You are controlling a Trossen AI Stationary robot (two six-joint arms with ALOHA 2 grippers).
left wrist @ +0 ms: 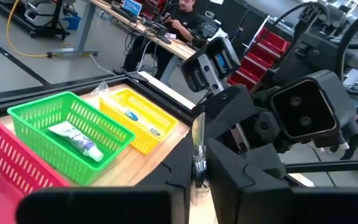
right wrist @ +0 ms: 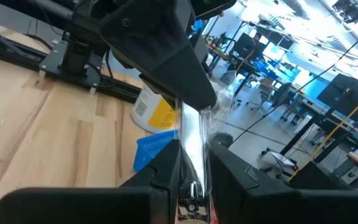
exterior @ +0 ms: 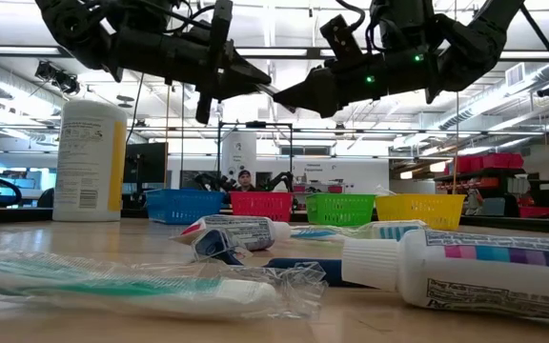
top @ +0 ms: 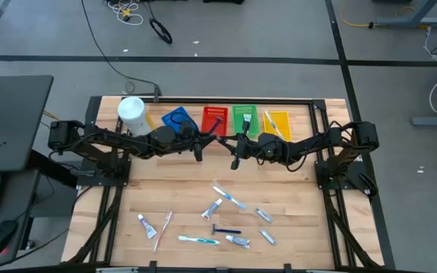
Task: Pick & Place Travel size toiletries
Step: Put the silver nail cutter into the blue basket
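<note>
Both pincers [top: 220, 139] meet mid-air above table, gripping one wrapped item [right wrist: 191, 134] between them.

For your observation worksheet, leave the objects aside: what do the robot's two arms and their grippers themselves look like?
Both arms are black and jointed, with loose black cables along their links. The left gripper and right gripper end in two flat, dark, tapering fingers. The right arm shows small green lights, and a boxy two-lens camera sits at its wrist.
</note>
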